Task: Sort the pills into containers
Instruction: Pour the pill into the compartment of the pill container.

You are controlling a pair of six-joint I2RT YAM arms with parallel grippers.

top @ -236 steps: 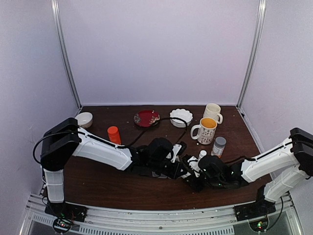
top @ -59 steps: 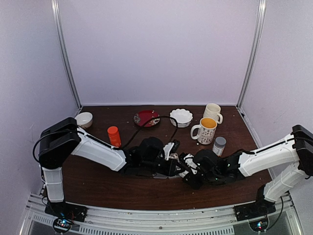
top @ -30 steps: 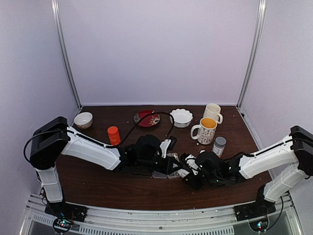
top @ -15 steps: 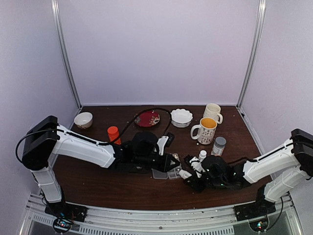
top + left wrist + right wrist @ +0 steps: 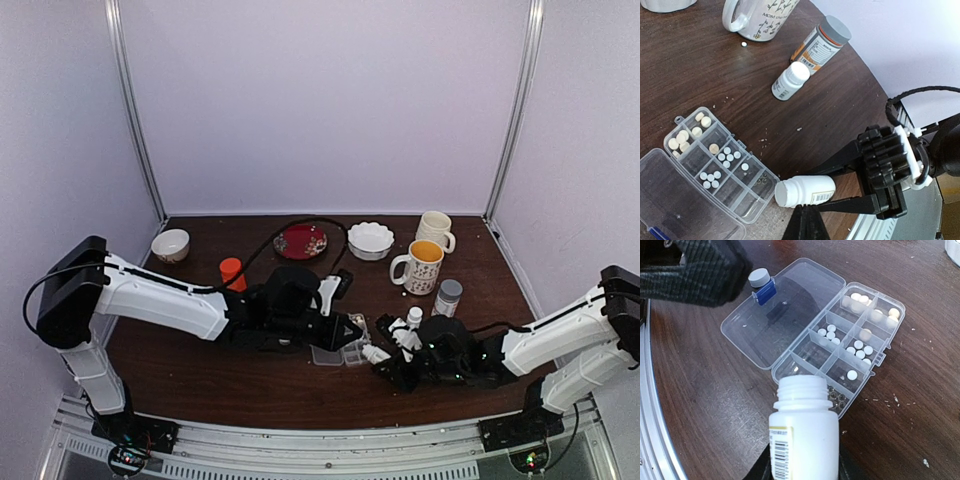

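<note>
The clear pill box (image 5: 888, 334) lies open, its lid (image 5: 790, 310) flat beside it; it also shows in the left wrist view (image 5: 756, 206) and the top view (image 5: 343, 352). Several cells hold white pills (image 5: 860, 348) and cream pills (image 5: 858, 297); they also show from the left wrist (image 5: 728, 155). My right gripper (image 5: 802, 467) is shut on an open white bottle (image 5: 805, 435), tipped on its side with its mouth just short of the box's near end cell. My left gripper (image 5: 808, 216) is shut and empty, above the table beside that bottle (image 5: 807, 191).
A patterned mug (image 5: 762, 17), an orange bottle with a grey cap (image 5: 821, 42), a capped small white bottle (image 5: 789, 81) and a loose pill (image 5: 744, 44) lie beyond the box. A small grey-and-blue piece (image 5: 761, 284) sits at the lid's far edge. Bowls, plate and red bottle (image 5: 231, 270) stand behind.
My left arm has drawn back to the left and uncovered the pill box. My right gripper has barely moved, with the bottle still in it.
</note>
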